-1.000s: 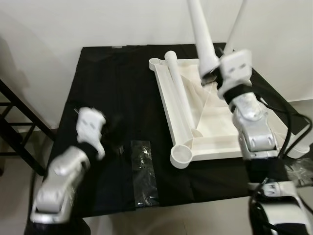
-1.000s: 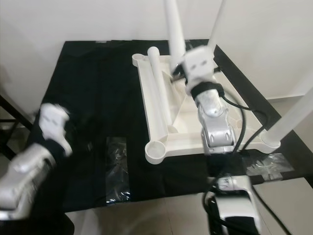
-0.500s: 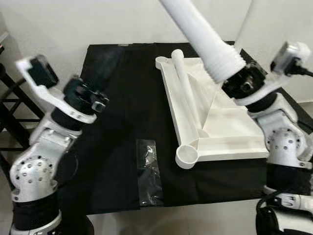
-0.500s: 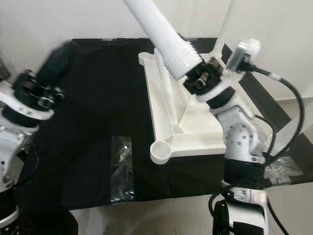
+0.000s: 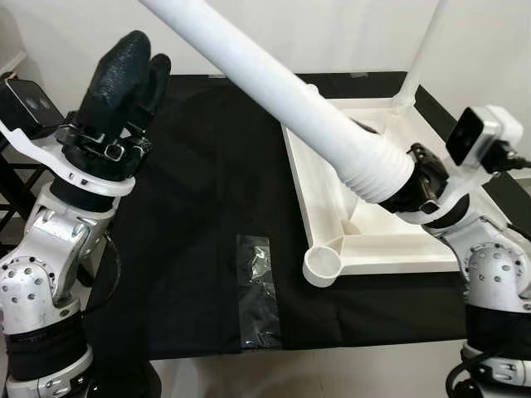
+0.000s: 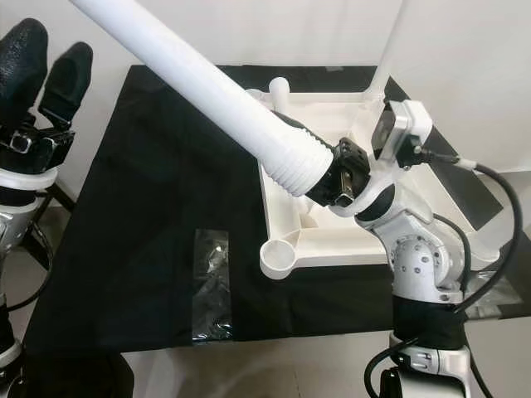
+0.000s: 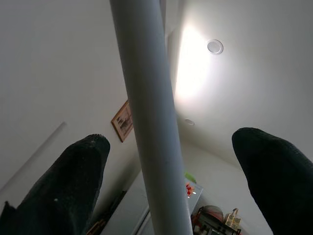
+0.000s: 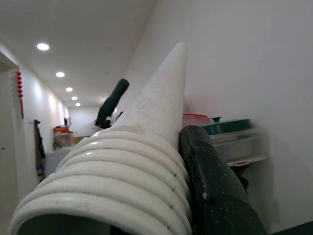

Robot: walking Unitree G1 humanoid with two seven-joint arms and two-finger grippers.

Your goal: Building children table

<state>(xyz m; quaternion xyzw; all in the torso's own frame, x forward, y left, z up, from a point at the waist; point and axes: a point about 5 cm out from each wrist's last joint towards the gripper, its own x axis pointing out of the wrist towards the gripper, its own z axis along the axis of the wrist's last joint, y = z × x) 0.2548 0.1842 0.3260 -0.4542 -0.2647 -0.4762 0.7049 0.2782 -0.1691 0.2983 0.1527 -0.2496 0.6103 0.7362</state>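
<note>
We judge the build partly done: the upturned tabletop [image 5: 390, 224] on the bench's [image 5: 199, 215] right side has a leg [image 5: 419, 62] at its far corner, our right end effector [image 5: 406, 186] clamps another leg [image 5: 274, 83], near socket [image 5: 325, 265] empty, left end effector [image 5: 124, 70] raised open, empty.

You have a black cloth [image 5: 199, 191] covering the whole table top, reaching its front edge. A clear plastic bag [image 5: 258, 286] lies flat on it near the front edge, about midway along. A dark metal frame [image 5: 15, 178] stands by the left edge. White wall [image 5: 348, 33] runs behind the back edge.
</note>
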